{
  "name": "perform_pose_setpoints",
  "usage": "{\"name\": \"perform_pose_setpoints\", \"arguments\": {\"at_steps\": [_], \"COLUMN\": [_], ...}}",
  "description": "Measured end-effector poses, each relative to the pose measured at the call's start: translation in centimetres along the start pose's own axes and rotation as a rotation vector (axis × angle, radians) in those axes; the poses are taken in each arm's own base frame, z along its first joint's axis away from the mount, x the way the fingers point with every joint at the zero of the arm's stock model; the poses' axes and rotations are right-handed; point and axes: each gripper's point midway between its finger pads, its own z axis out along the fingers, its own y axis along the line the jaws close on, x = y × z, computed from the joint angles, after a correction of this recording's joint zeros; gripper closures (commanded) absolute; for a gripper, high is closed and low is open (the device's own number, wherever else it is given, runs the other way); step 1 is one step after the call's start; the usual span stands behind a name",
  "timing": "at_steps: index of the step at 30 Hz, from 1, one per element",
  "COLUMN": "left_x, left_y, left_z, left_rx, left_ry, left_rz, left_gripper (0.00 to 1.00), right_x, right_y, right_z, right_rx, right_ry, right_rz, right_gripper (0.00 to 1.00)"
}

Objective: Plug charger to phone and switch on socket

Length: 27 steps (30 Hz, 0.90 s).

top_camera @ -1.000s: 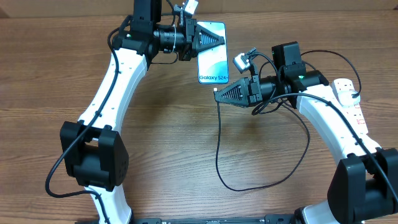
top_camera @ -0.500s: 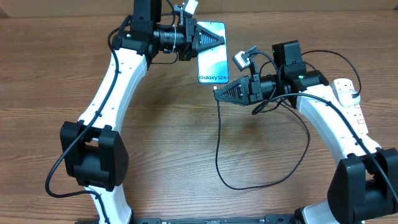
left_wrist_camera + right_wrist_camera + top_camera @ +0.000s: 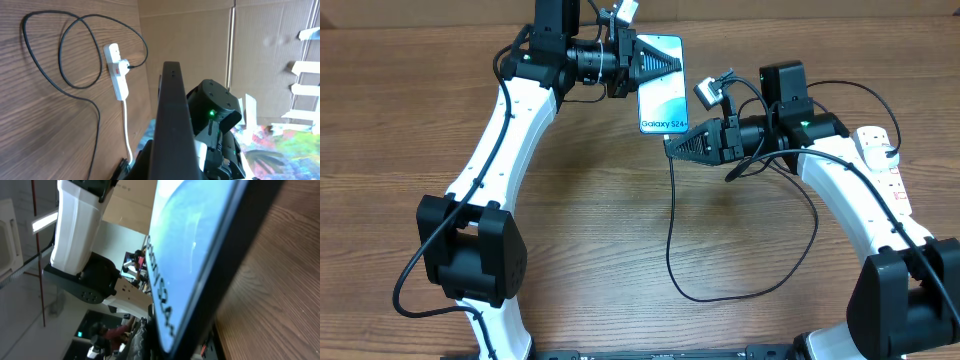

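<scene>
- The wooden table (image 3: 400,120) holds everything but the phone and the charger's end, which are held up above it.
- The socket (image 3: 882,165) is a white power strip with red switches. It lies at the far right, well apart from the phone. The right arm (image 3: 840,190) lies partly over it, so it may be hard to reach a switch.
- The phone (image 3: 660,100) is near the top middle, screen up. The left gripper (image 3: 675,64) is clenched on its upper half. The phone looks thin, stiff and smooth. It could slip or crack, so it is best held by its long sides, away from the bottom end.
- The charger (image 3: 672,235) is a black cable looping on the table between the arms. It looks light and floppy, so it is best held close to its end.
- The right gripper (image 3: 669,143) is pinched shut on the charger's end, just beside the phone's bottom end. Whether they touch cannot be told.
- The loose loop could catch on the right arm.
</scene>
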Motion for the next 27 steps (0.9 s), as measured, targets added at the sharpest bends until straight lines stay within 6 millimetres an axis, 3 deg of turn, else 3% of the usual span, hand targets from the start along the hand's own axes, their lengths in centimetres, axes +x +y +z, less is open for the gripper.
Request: {"name": "perform_pose_setpoints", "arguments": {"at_steps": [27], "left_x": [-0.05], "left_y": [-0.58], "left_z": [0.34], "left_rx": [0.016], "left_ry": [0.002], "left_rz": [-0.019], "left_gripper": [0.96], "right_x": [-0.01], "right_y": [0.31], "right_z": [-0.26], "right_rx": [-0.019], "right_ry": [-0.001], "right_rz": [0.002], "right_gripper": [0.96]}}
